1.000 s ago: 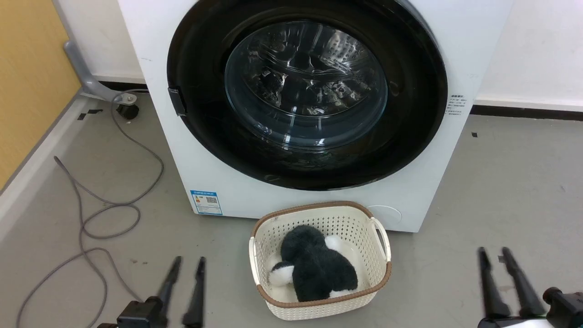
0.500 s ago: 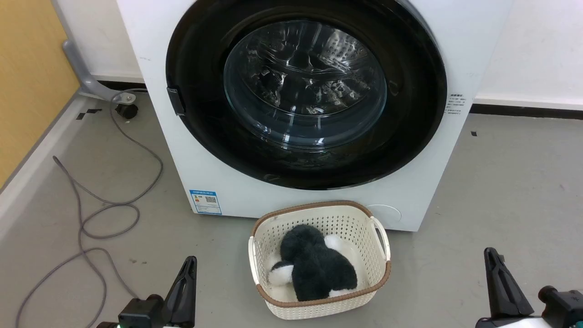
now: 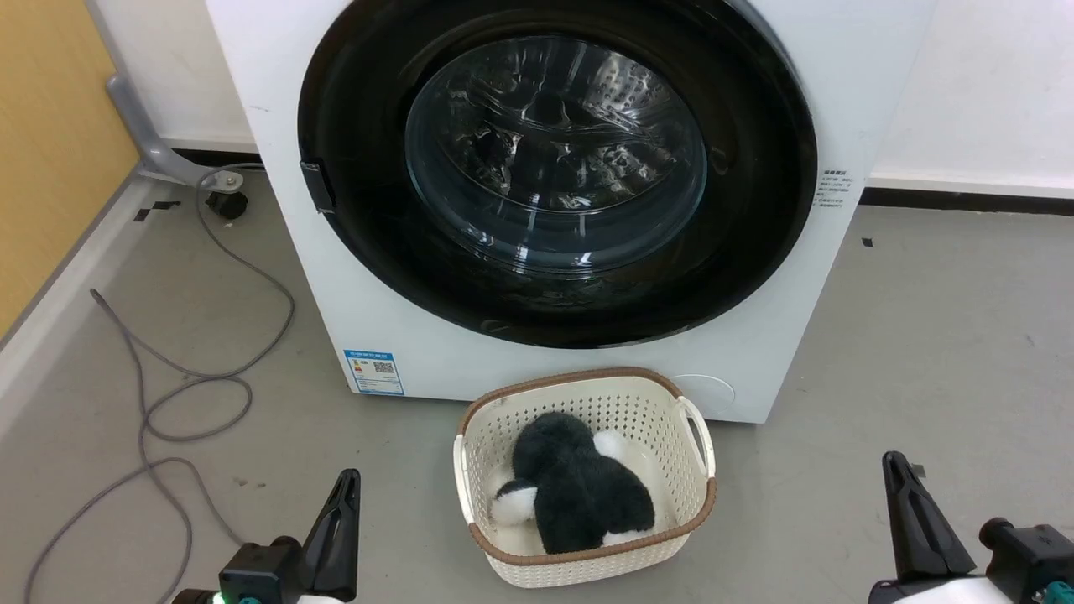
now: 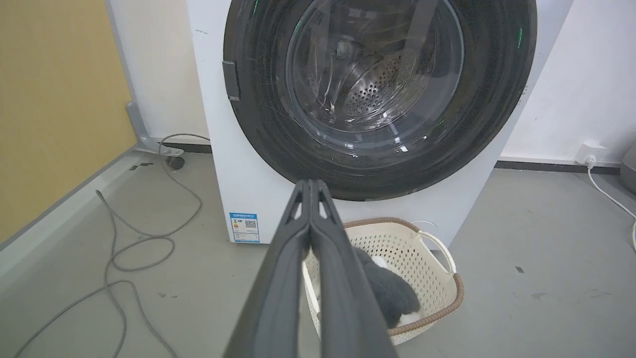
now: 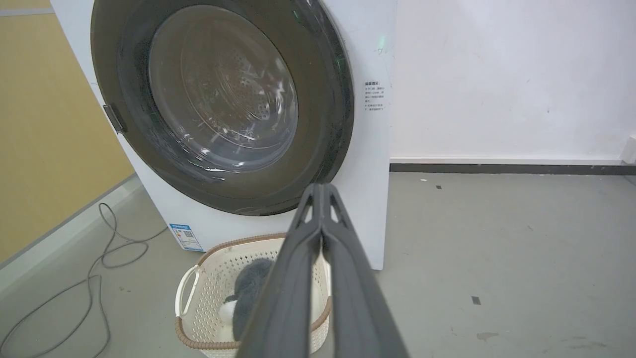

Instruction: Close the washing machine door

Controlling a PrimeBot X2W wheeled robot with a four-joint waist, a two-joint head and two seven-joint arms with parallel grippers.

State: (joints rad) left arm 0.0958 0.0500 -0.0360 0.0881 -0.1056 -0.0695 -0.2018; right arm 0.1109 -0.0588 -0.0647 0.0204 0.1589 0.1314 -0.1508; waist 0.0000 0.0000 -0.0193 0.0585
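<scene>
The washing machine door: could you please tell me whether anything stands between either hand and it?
Nothing visible blocks the washing machine door, which looks slightly ajar. The laundry basket stands on the floor below it, between the left hand and right hand, likely clear of a straight reach.

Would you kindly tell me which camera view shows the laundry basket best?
The head view: the whole laundry basket and the plush toy inside show unobstructed. The shut left gripper covers part of it in the left wrist view, the shut right gripper in the right wrist view.
</scene>
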